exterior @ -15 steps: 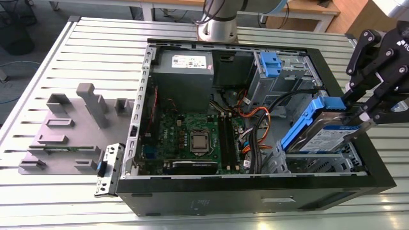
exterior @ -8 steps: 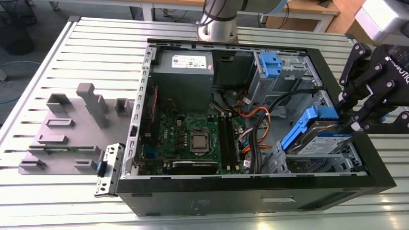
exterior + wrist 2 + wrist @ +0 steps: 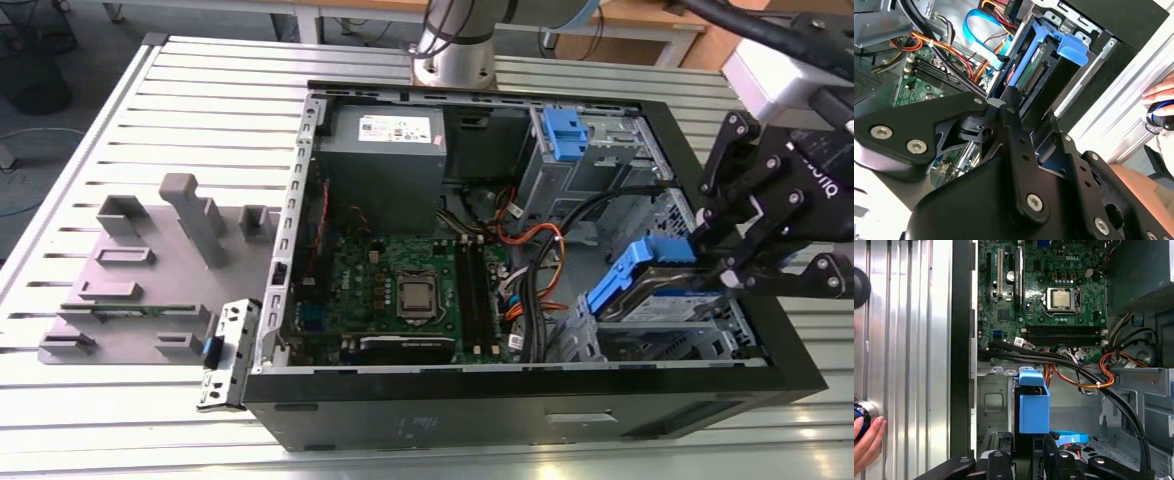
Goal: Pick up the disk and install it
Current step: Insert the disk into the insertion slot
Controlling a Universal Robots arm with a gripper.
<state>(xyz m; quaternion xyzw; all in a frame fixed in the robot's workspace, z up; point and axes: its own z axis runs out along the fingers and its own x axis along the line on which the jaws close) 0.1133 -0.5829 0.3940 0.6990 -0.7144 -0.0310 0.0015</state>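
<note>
Your black end effector (image 3: 727,268) clamps the flat silver, blue-framed disk (image 3: 661,305) by one end; its long axis runs straight ahead into the black computer case's (image 3: 467,400) corner bay.

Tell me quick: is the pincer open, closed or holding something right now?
Pincer: closed, holding the disk.
</note>
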